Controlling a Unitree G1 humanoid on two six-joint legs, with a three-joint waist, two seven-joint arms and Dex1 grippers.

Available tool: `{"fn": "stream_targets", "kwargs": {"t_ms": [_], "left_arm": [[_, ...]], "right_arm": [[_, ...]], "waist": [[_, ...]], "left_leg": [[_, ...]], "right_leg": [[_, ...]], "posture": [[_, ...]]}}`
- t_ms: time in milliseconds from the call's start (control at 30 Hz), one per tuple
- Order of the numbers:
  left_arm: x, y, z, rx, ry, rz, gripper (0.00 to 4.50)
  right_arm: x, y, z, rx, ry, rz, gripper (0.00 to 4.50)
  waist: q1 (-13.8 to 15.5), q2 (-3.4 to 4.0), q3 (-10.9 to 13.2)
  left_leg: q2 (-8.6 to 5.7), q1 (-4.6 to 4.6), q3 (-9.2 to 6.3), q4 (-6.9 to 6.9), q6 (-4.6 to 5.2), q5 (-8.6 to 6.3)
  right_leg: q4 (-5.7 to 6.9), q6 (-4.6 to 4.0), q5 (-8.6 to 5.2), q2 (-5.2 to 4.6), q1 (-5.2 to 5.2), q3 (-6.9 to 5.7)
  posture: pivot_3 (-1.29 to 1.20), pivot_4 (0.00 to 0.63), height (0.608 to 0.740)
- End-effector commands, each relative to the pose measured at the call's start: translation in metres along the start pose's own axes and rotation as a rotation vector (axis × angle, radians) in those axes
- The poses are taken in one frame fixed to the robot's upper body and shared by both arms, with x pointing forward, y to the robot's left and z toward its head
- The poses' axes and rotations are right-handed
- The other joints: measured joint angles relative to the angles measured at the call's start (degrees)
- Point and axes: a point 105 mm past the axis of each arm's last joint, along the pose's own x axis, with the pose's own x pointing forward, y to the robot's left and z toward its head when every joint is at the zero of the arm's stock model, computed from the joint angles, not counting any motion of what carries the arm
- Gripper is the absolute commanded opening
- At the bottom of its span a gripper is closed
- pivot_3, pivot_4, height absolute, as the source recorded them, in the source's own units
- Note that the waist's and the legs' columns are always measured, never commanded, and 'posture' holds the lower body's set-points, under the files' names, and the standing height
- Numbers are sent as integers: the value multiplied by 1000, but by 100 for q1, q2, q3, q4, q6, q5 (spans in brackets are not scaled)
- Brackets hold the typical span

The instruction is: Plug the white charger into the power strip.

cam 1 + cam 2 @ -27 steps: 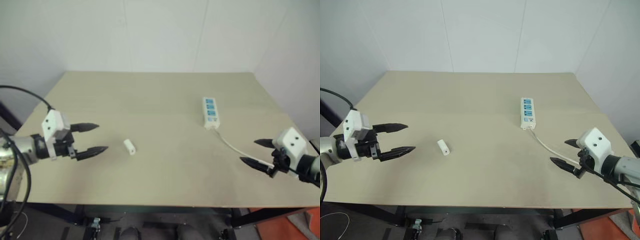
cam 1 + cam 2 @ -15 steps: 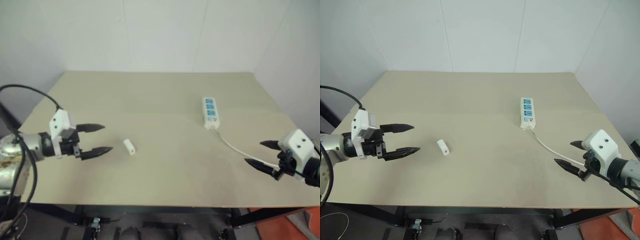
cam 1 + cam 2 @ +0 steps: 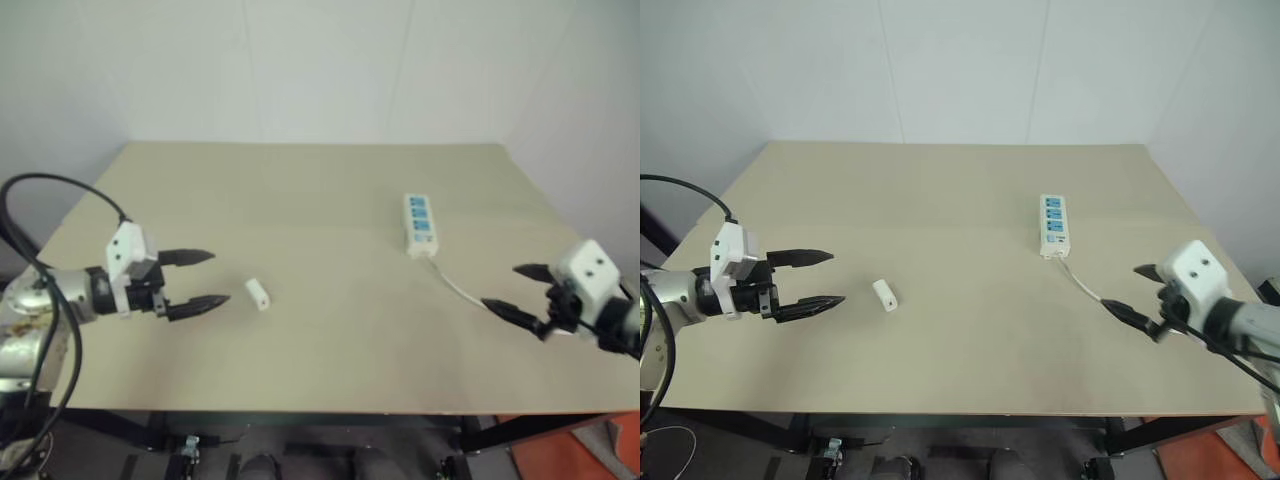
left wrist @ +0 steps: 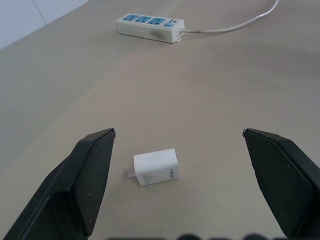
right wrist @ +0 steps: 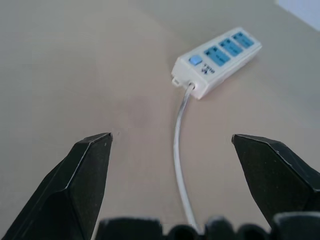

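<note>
The white charger lies on its side on the tan counter, in the left half of the surface and toward the near edge, nothing touching it. In the left wrist view its two metal prongs are visible at one end of the block, lying level with the counter. The left gripper hovers well above the counter on the charger's left, near it but apart from it, its black fingers aimed at the charger; the jaws stand wide apart and empty. In the left wrist view the charger sits between the two spread fingertips and a little beyond them, with a clear gap on either side. The power strip lies flat on the right half of the counter, well apart from the charger, its long axis running from near to far with the blue socket faces turned upward. Its thin white cord leaves the near end and runs across the counter toward the right near edge. The right gripper is held above that cord, near the counter's right edge, pointing toward the strip; its jaws are likewise wide apart and hold nothing. In the right wrist view the strip and the cord both lie ahead, between the spread fingers.
</note>
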Motion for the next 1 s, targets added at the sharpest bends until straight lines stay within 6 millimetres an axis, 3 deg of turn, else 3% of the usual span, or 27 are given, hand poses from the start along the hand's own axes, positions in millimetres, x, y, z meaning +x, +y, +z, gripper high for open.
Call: {"fn": "stream_targets", "kwargs": {"t_ms": [33,167,333,467,800,900,1000], "left_arm": [[5,4,13,85,-11,-8,4472],[7,4,16,118,-2,-30,4472],[13,2,18,141,-1,-56,4472],[18,-5,18,151,-4,-112,4500],[25,-7,15,158,-10,-136,4500],[26,-6,15,158,-10,-143,4500],[26,-3,14,166,0,-143,4500]], "right_arm": [[33,-9,-10,55,33,-54,4500],[75,-24,-18,113,71,-119,4500],[101,-30,-32,180,150,-133,4500],[108,-18,-39,175,202,-39,3576],[116,-14,-31,193,166,-37,33],[113,-11,-22,173,126,-38,11],[98,0,-11,159,95,-9,11]], "waist": [[18,-1,2],[23,1,5],[51,2,5],[44,2,5],[25,2,4],[19,2,5],[31,3,4]], "left_leg": [[0,-2,-1,1,-1,1],[-2,-7,1,0,-2,2],[-5,-49,-3,-15,-2,1],[-8,-86,-3,-19,-2,1],[-3,-36,-6,-12,-2,2],[-3,-37,-6,-10,-2,2],[-3,-45,-10,-13,-2,2]], "right_leg": [[0,-1,2,1,-1,0],[-3,-2,4,0,-6,3],[-8,-48,29,-5,-43,-6],[-9,-52,32,-11,-79,-8],[1,-54,36,-2,-37,-9],[1,-54,36,-1,-35,-8],[1,-55,36,0,-44,-10]], "posture": [[0,150,740],[0,150,740],[0,150,740],[0,150,740],[0,150,740],[0,150,740],[0,150,740]]}}
